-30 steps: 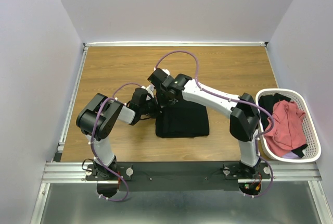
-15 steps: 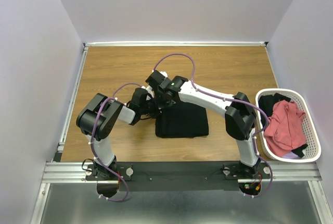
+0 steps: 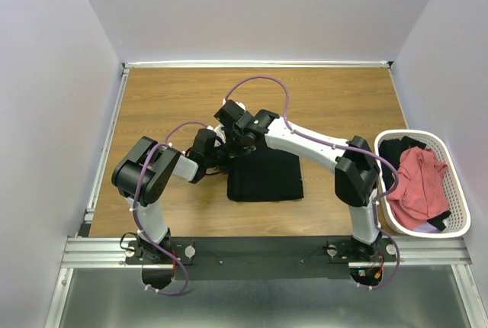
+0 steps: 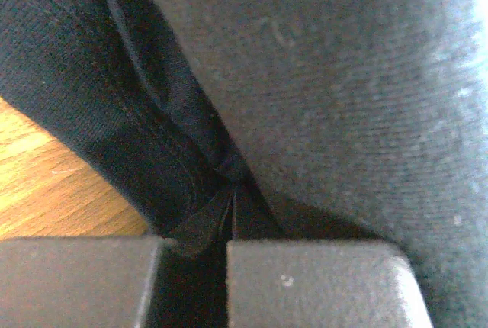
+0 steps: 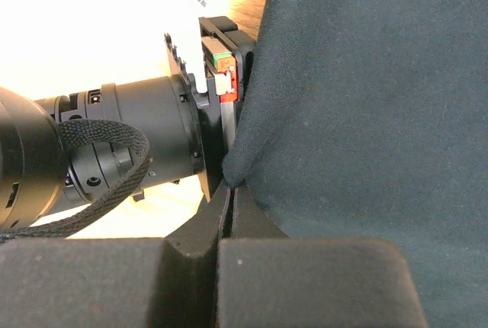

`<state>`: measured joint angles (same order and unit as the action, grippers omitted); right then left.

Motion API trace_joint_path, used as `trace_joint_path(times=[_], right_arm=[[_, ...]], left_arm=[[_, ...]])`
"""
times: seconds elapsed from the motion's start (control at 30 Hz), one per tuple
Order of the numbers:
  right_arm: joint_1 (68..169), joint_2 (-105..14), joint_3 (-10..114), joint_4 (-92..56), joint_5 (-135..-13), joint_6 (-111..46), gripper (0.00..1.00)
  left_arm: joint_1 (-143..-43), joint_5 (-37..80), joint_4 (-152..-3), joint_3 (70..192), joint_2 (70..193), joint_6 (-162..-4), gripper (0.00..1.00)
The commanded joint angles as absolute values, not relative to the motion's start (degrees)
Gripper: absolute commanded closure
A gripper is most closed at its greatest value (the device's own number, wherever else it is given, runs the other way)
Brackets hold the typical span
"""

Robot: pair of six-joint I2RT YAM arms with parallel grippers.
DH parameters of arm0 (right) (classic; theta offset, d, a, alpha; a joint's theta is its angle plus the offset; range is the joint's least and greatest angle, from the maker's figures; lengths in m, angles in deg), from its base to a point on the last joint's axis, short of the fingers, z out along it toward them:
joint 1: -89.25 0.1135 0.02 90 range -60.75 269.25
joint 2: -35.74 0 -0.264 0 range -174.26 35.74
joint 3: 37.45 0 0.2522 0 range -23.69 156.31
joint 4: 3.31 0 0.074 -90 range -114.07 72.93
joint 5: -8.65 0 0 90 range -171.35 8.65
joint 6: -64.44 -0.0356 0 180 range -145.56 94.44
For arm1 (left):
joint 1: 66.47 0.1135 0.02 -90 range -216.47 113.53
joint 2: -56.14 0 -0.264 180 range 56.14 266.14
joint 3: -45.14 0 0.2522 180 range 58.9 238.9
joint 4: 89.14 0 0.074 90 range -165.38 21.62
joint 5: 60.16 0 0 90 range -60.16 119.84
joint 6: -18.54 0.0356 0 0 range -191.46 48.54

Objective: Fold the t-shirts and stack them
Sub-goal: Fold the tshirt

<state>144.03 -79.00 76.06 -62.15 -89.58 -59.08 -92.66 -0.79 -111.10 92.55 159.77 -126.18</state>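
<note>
Near right, a salmon-red cloth t-shirt (image 3: 422, 183) is slumped in the white mesh basket (image 3: 418, 134). The folded plain black cloth t-shirt (image 3: 267, 177) lies mid wooden worktop (image 3: 320, 99), with the left hand (image 4: 229, 240) and right hand (image 5: 226, 229) both clamped on its far-left corner.

Folded black t-shirt (image 3: 267, 179); crumpled salmon-red t-shirt (image 3: 421, 184)

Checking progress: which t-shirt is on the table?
The black t-shirt, on the table, pinched by left gripper and right gripper; the salmon t-shirt lies in the basket.
</note>
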Motion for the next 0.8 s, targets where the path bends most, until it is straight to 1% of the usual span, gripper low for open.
trace_joint_path(times=[0.0, 0.1, 0.17, 0.2, 0.27, 0.3, 0.37, 0.4, 0.53, 0.7, 0.77], right_arm=[[144.71, -77.11, 75.63, -59.61, -88.64, -60.10, 0.99], [144.79, -77.64, 74.32, -59.52, -89.61, -60.45, 0.99], [144.79, -77.64, 73.26, -59.43, -90.05, -60.54, 0.94], [144.71, -77.30, 73.08, -59.43, -90.14, -60.45, 0.84], [144.71, -76.59, 72.91, -59.43, -90.40, -60.36, 0.75], [144.79, -76.15, 72.82, -59.43, -90.66, -60.28, 0.69], [144.79, -74.75, 72.82, -59.43, -91.45, -59.93, 0.64], [144.71, -74.22, 72.82, -59.43, -91.54, -59.84, 0.60], [144.79, -71.06, 71.68, -59.43, -92.59, -59.84, 0.56], [144.79, -66.58, 68.87, -59.44, -95.14, -59.57, 0.53], [144.62, -64.56, 67.21, -59.43, -97.07, -59.14, 0.53]], left_arm=[[-92.66, -0.48, -110.45, 91.42, 159.14, -125.60, 0.94], [-92.66, 0.05, -110.45, 91.16, 158.36, -125.60, 0.93], [-92.75, 0.31, -110.44, 90.81, 157.74, -125.77, 0.91], [-92.66, 0.40, -110.45, 90.81, 157.56, -125.95, 0.90], [-92.66, 0.49, -110.10, 90.63, 156.86, -126.04, 0.88], [-92.66, 0.49, -109.92, 90.54, 156.51, -126.04, 0.87], [-92.66, 1.10, -108.96, 90.72, 155.37, -125.86, 0.85], [-92.66, 1.28, -108.34, 90.98, 154.93, -125.69, 0.85], [-92.66, 2.86, -104.39, 92.12, 152.47, -124.63, 0.82], [-92.66, 5.23, -98.94, 92.65, 148.35, -123.58, 0.76], [-92.66, 7.86, -95.79, 92.48, 146.33, -122.97, 0.71]])
